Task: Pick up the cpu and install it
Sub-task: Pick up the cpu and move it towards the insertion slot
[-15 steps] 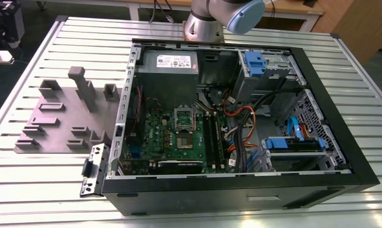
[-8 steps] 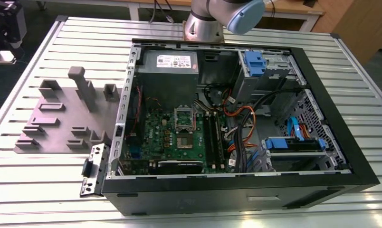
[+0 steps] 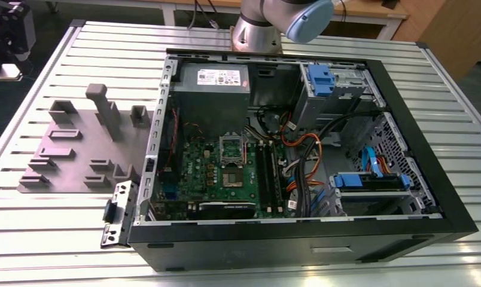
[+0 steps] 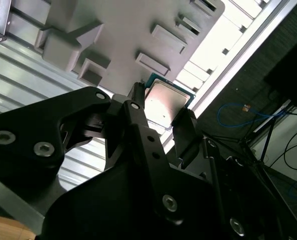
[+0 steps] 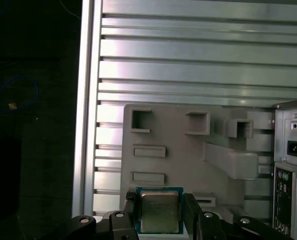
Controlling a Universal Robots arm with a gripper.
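Gripper (image 5: 159,206) clamped on the cpu (image 5: 159,212) by two opposite edges — its metal lid shows between the fingers in both wrist views, over the grey fixture tray (image 5: 188,150). The socket (image 3: 233,149) sits inside the computer case (image 3: 304,230) — to the exterior view's right of that tray.

The cpu (image 5: 159,212) is silvery with a teal rim, the gripper (image 5: 160,216) black, the ribbed table (image 3: 57,242) silver.
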